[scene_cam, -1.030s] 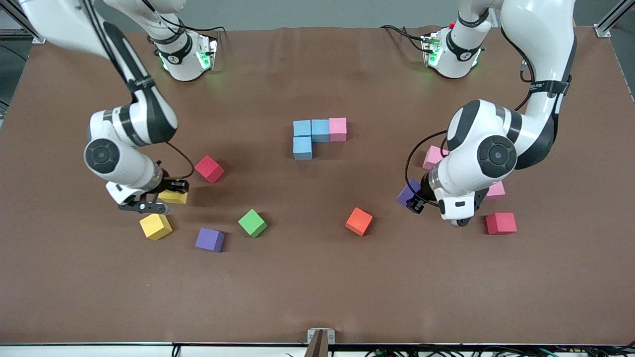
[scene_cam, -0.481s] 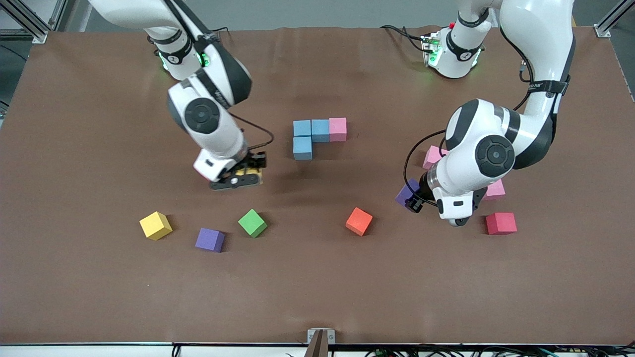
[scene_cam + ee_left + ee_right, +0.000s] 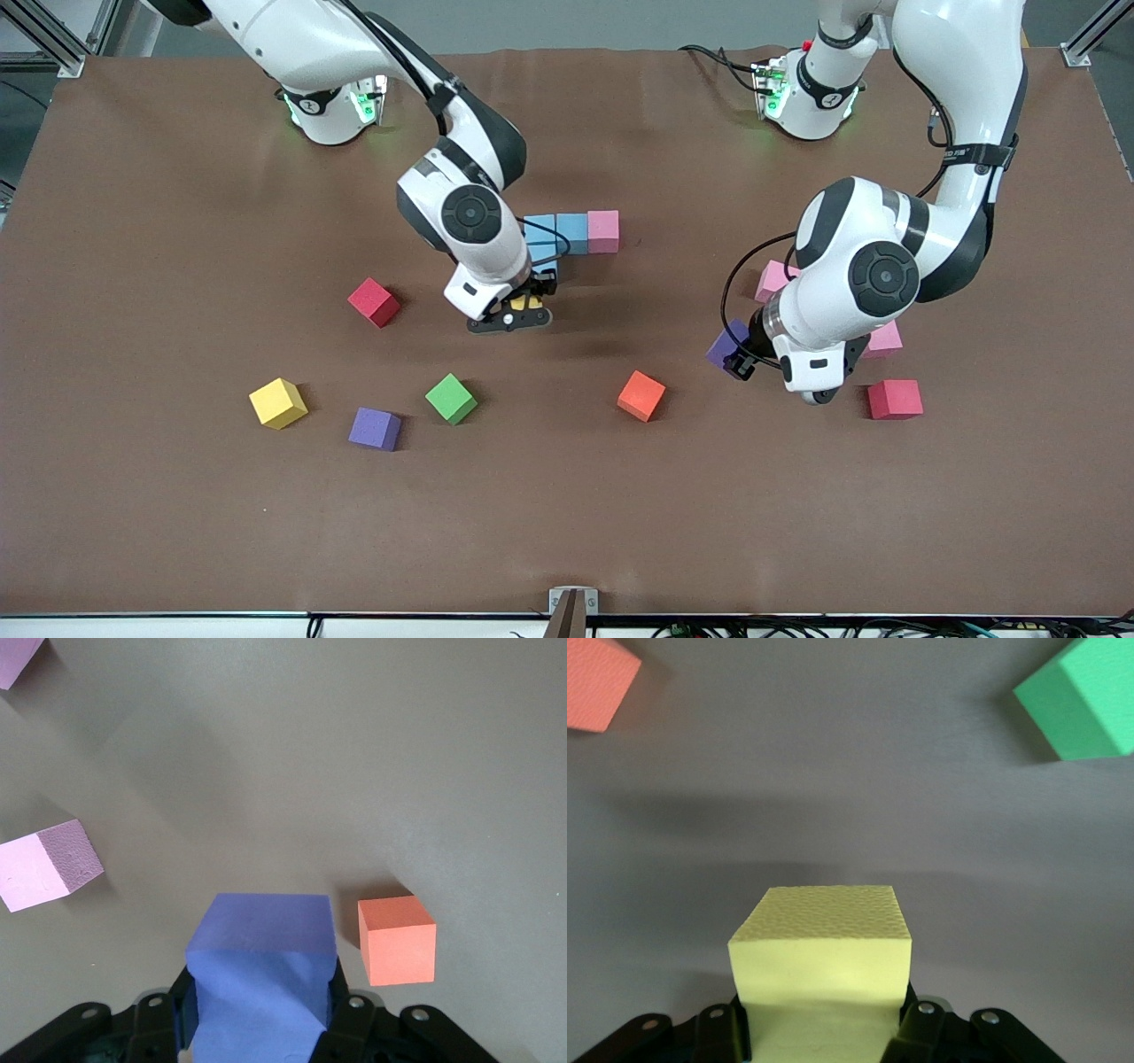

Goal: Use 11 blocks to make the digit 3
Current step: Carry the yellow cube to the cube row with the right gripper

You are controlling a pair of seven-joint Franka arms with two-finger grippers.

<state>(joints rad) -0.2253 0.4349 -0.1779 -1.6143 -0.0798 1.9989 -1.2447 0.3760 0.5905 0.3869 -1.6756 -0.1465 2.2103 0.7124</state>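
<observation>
My right gripper is shut on a yellow block and hangs low over the table beside the row of light blue blocks and a pink block; the arm hides part of that group. My left gripper is shut on a purple block over the table at the left arm's end, near two pink blocks. An orange block, a green block, another purple block and another yellow block lie loose, nearer the front camera.
Two red cubes lie on the brown table: one toward the right arm's end, one by the left gripper. The right wrist view shows the green block and the orange block ahead.
The right arm has carried its yellow block from the right arm's end of the table toward the middle, up beside the light blue blocks. The left arm has hardly moved.
</observation>
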